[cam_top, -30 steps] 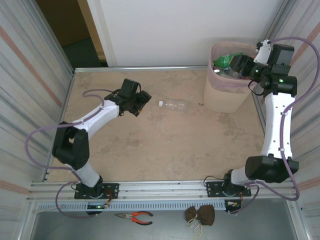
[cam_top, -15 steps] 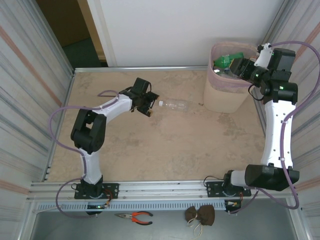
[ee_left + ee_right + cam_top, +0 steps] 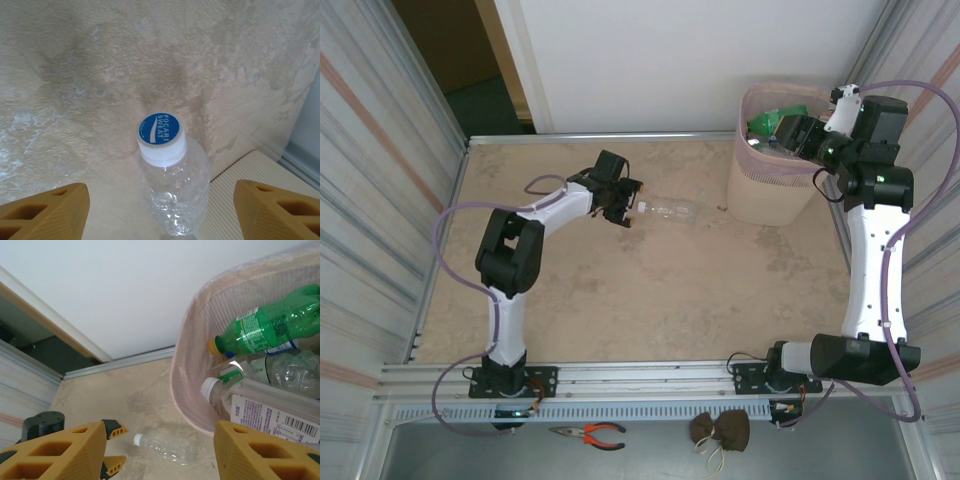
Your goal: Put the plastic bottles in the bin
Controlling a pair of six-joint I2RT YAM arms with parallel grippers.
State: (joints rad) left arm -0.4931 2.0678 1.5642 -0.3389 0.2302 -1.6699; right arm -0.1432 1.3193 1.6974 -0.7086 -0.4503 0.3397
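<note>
Clear, one bottle (image 3: 667,210) is laid on the table (image 3: 650,300), cap flanked by the open left gripper (image 3: 624,208). One green bottle (image 3: 270,327) and at least two clear bottles (image 3: 235,392) are seen in the bin (image 3: 770,195), under the open right gripper (image 3: 783,135).

We see two arms of one build. The left arm (image 3: 558,207) and the right arm (image 3: 873,260) each have smooth white links joined by bulky, rounded black joints. A thin lavender cable (image 3: 439,245) hangs in loose loops off the left arm, and a matching one runs along the right. Each arm stands on a flat black base plate (image 3: 505,380). The left gripper (image 3: 628,208) and the right gripper (image 3: 782,135) have black bodies. Close up, we find the left fingers (image 3: 45,212) ochre-tan, wedge-shaped, finely ribbed on the inner face and pierced by triangular hollows. The right fingers (image 3: 55,452) look just the same.
</note>
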